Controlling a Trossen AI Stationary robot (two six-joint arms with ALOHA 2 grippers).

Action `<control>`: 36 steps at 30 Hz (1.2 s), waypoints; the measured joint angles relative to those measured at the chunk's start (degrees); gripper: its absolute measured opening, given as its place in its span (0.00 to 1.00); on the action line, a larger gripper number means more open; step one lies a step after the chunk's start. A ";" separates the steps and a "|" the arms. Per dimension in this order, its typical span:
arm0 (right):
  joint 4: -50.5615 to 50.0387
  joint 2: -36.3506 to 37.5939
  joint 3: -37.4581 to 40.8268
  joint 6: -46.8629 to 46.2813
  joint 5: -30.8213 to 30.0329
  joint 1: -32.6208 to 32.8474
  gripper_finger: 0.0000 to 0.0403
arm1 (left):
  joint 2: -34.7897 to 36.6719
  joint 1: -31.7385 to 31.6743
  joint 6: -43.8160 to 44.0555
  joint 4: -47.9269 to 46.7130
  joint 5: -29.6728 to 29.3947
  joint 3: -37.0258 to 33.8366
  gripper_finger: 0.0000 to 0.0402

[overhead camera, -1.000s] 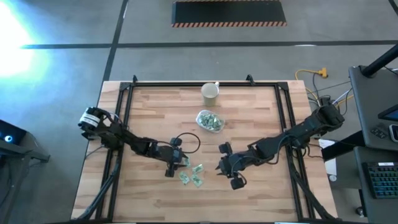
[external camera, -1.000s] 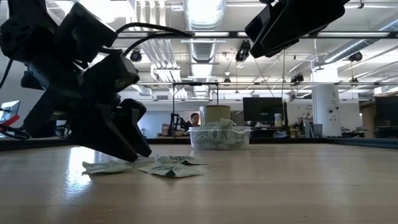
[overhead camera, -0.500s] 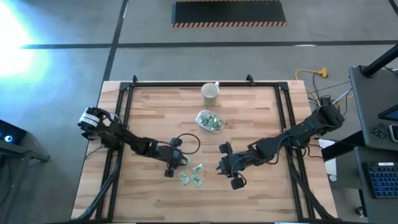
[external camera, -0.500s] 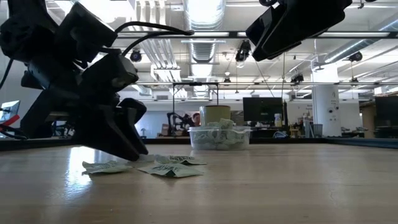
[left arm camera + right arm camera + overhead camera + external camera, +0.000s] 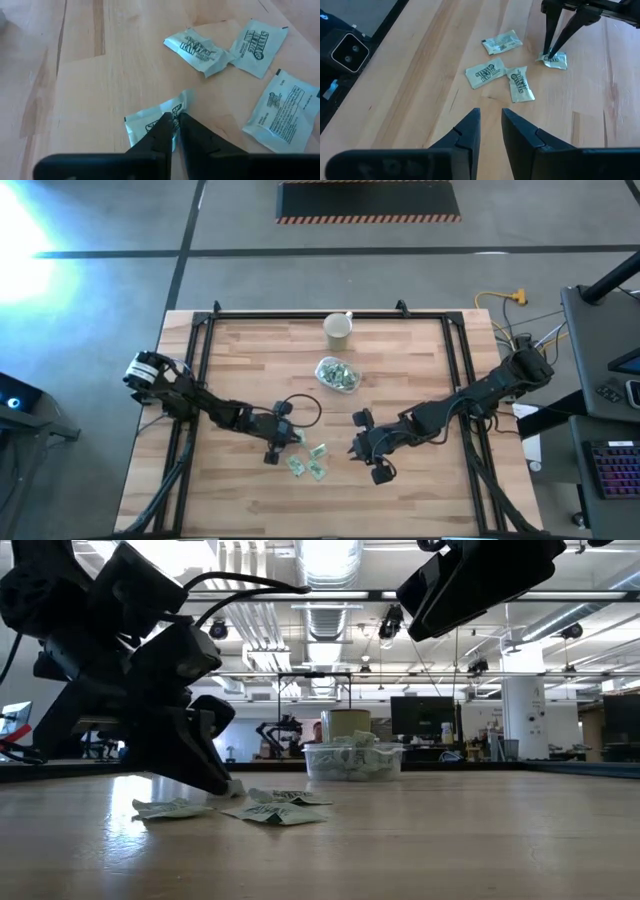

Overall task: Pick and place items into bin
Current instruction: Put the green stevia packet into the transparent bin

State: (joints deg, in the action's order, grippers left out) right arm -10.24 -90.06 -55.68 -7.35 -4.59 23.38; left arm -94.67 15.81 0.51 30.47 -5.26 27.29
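A wooden table [image 5: 240, 360] seen from above, with two dark robot arms reaching in from the left and right sides.

The left gripper [image 5: 174, 129] is down at the tabletop near the table's centre, at about 7 o'clock from the bin. Its fingers are pinched together on one small green-and-white packet [image 5: 150, 122], which still lies on the wood. In the right wrist view the same fingers come to a point on that packet [image 5: 553, 59].

Three more packets [image 5: 310, 461] lie loose on the table, just beside the held one at about 4 o'clock from it. Two of them touch or overlap at a corner; the third lies slightly apart.

The right gripper [image 5: 490, 125] hovers above the table, at about 3 o'clock from the loose packets and a little apart from them. Its fingers stand narrowly apart and hold nothing.

The bin [image 5: 338, 374], a small clear tub, sits toward the back of the table's middle, at about 1 o'clock from the left gripper, and already contains a heap of packets. A pale cup [image 5: 338, 329] stands just beyond the bin at 12 o'clock, near the far edge.
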 joint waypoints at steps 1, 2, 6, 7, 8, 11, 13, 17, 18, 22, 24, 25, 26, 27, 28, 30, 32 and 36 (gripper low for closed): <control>-0.01 0.00 0.00 0.00 -0.01 0.00 0.17 | 0.00 -0.01 0.00 0.25 0.00 0.02 0.03; -0.02 0.00 0.00 0.02 -0.01 0.00 0.17 | 0.00 -0.02 -0.02 0.30 0.00 0.12 0.02; -0.42 0.00 0.00 0.02 -0.01 0.00 0.17 | 0.02 -0.08 -1.94 0.57 -1.56 1.71 0.01; -0.54 0.00 0.00 0.02 0.00 -0.01 0.17 | 0.02 -0.09 -2.60 0.58 -2.62 2.23 0.01; -0.70 0.00 0.00 0.02 0.01 -0.02 0.17 | 0.02 -0.13 -3.31 0.58 -3.82 2.78 0.01; -1.57 0.00 0.00 -0.02 -0.01 -0.02 0.17 | 0.03 -0.22 -6.16 0.60 -8.34 4.61 0.01; -1.62 0.00 0.00 -0.02 -0.01 -0.02 0.17 | 0.04 -0.55 -8.23 0.62 -11.29 5.93 0.01; -1.62 0.00 0.00 -0.05 -0.01 -0.02 0.17 | 0.07 -2.06 -13.08 1.11 -16.96 8.78 0.00; -1.62 0.00 0.00 -0.07 -0.01 -0.02 0.17 | 0.07 -2.72 -14.43 1.44 -18.03 9.50 0.00; -1.62 0.00 0.00 -0.17 -0.01 -0.02 0.17 | 0.11 -6.70 -19.24 1.80 -19.15 12.44 0.00; -1.62 0.00 0.00 -0.17 0.00 -0.02 0.17 | 0.11 -9.25 -20.42 1.67 -19.13 13.40 0.00; -1.62 0.00 0.00 -0.17 -0.01 -0.02 0.17 | 0.08 -10.63 -20.43 1.64 -19.13 13.79 0.00; -1.62 0.00 0.00 -0.17 0.00 -0.02 0.17 | -0.02 -11.97 -20.42 1.65 -19.13 14.12 0.00; -1.64 0.00 0.00 -0.17 0.00 -0.02 0.17 | -0.17 -13.36 -20.38 1.66 -19.05 14.38 0.00; -1.64 0.00 0.00 -0.17 -0.01 -0.02 0.17 | -0.38 -14.66 -20.32 1.61 -18.71 14.56 0.00; -1.69 0.00 0.00 -0.17 -0.01 -0.02 0.17 | -0.79 -17.11 -19.10 1.48 -16.99 14.83 0.00; -1.97 0.00 0.00 -0.01 -0.01 -0.02 0.17 | -1.20 -19.34 -16.71 1.52 -14.54 15.25 0.00; -1.97 0.01 0.35 0.01 0.01 -0.02 0.17 | -2.74 -22.84 -11.55 1.61 -10.40 16.19 0.00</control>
State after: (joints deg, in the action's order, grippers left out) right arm -12.21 -90.05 -55.33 -7.34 -4.58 23.35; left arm -97.42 -7.03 -11.04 32.08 -15.65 43.48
